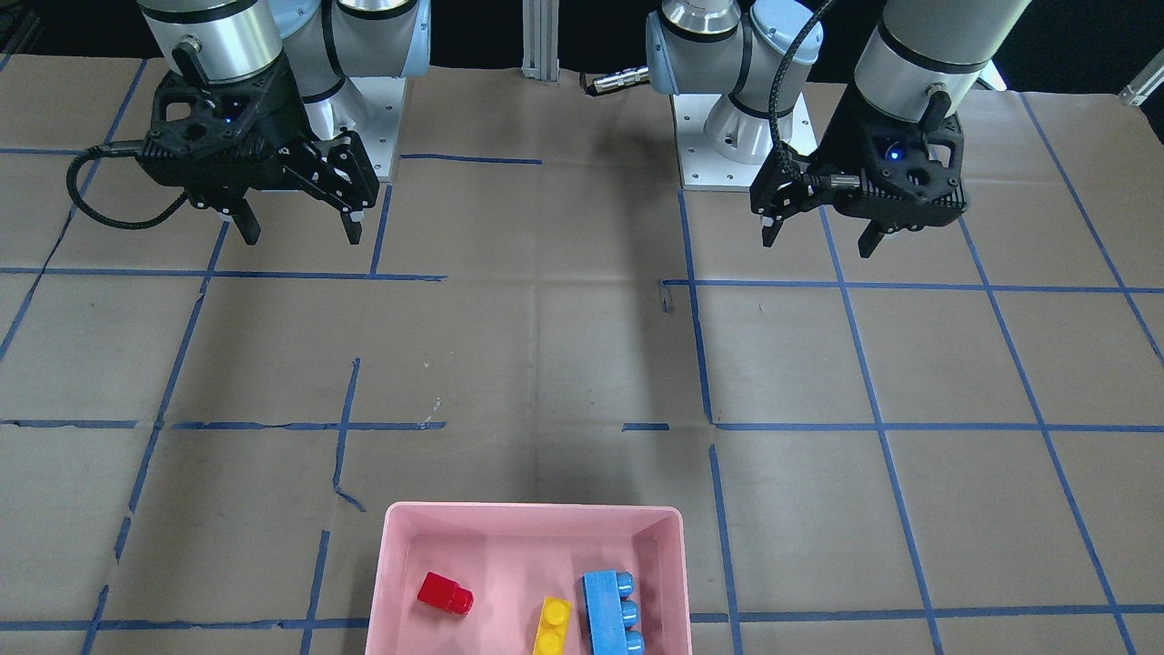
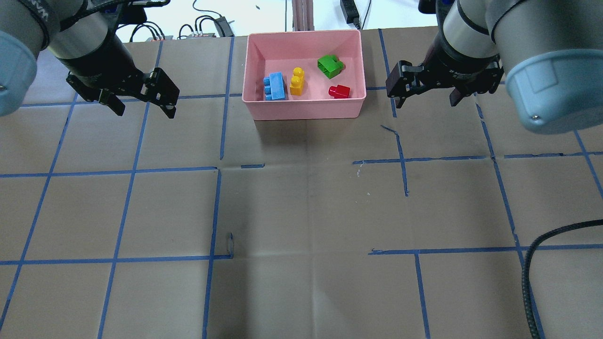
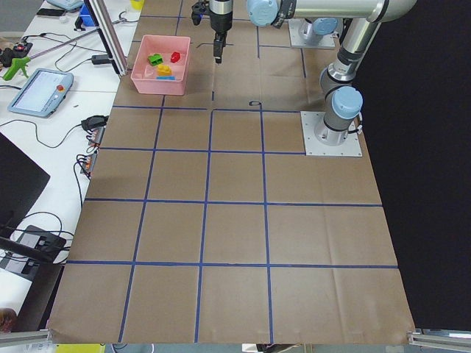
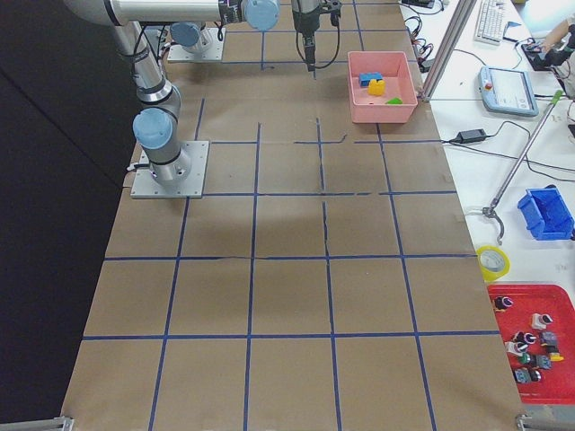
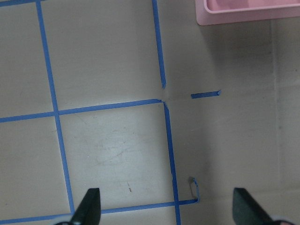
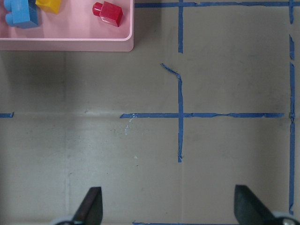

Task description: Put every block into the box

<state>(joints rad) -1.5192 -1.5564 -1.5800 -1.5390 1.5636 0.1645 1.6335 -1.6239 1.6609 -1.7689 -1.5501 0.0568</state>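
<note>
The pink box stands at the table's far middle. Inside it lie the blue brick, the yellow brick, the green brick and the red brick. My left gripper is open and empty, above the table to the left of the box. My right gripper is open and empty, to the right of the box. The right wrist view shows the box's corner with the red brick, the blue brick and the yellow brick. The left wrist view shows only a box edge.
Brown paper with a blue tape grid covers the table. A black cable hangs at the right front in the overhead view. An aluminium post and cables stand just behind the box.
</note>
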